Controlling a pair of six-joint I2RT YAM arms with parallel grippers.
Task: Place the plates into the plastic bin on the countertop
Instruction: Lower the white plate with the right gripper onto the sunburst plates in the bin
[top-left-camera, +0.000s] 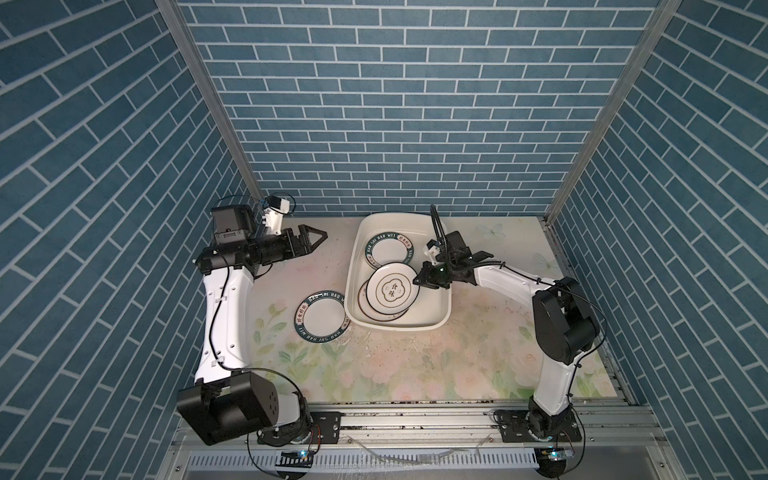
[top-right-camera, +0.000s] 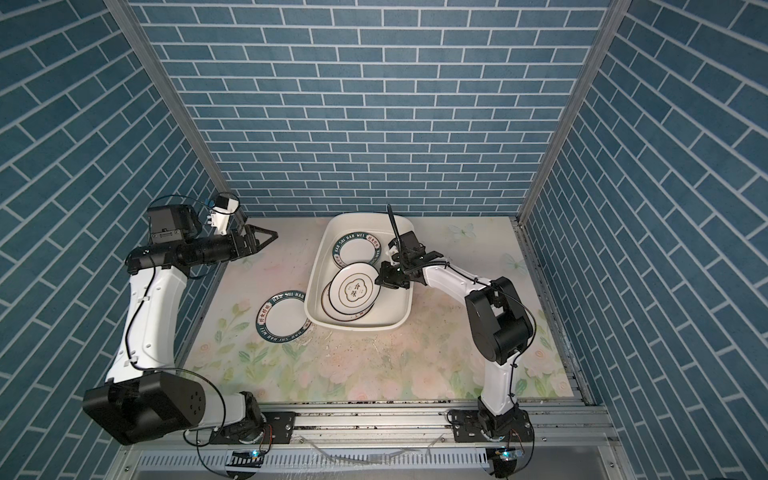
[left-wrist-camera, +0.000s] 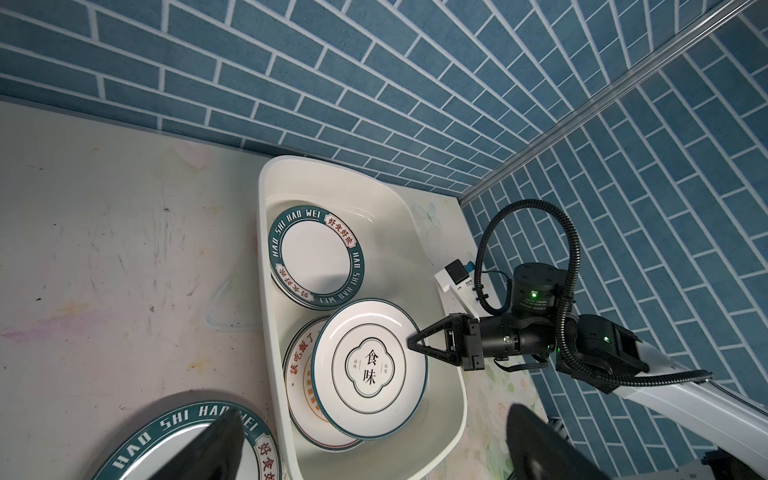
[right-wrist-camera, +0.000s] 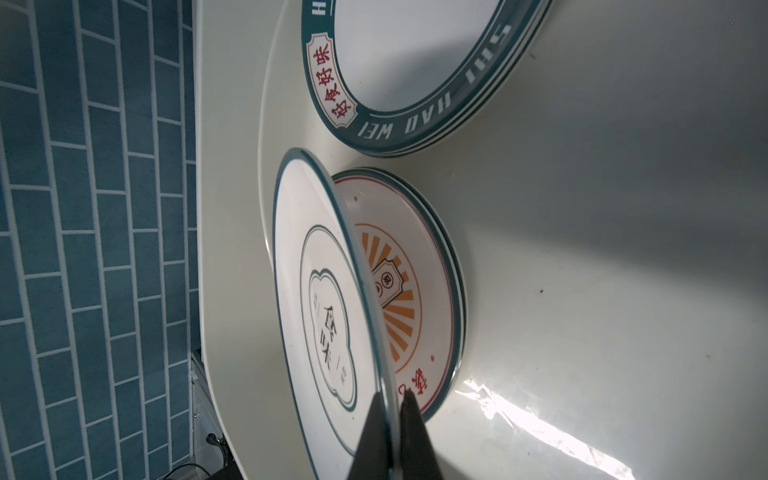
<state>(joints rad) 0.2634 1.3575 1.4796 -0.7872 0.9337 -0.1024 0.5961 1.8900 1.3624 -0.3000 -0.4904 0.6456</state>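
Far left, raised above the flowered surface and close to the blue brick back wall: left tool, jaws spread wide, nothing between them, pointing toward the middle.

A little further right, flat and face up on the surface: a single lettered plate, white with a dark green rim. Just beside the near left corner of the plastic bin. Right edge overlapped by the bin's rolled rim in both top views; touching or not, cannot tell.

In the middle: the bin itself, glossy white, long side running from the back wall toward the front.
- At its far end, lying flat: lettered stack, three green rims countable in the right wrist view.
- At its near end, also flat: sunburst plates, at least two rims showing, orange rays around the centre.
- Over those, covering most of them: ringed plate, tilted, right edge lifted, dark characters in a lobed frame at its centre.

On the right, reaching in over the bin's right wall: right tool, clamped on the raised rim of the ringed plate, one finger on each face.
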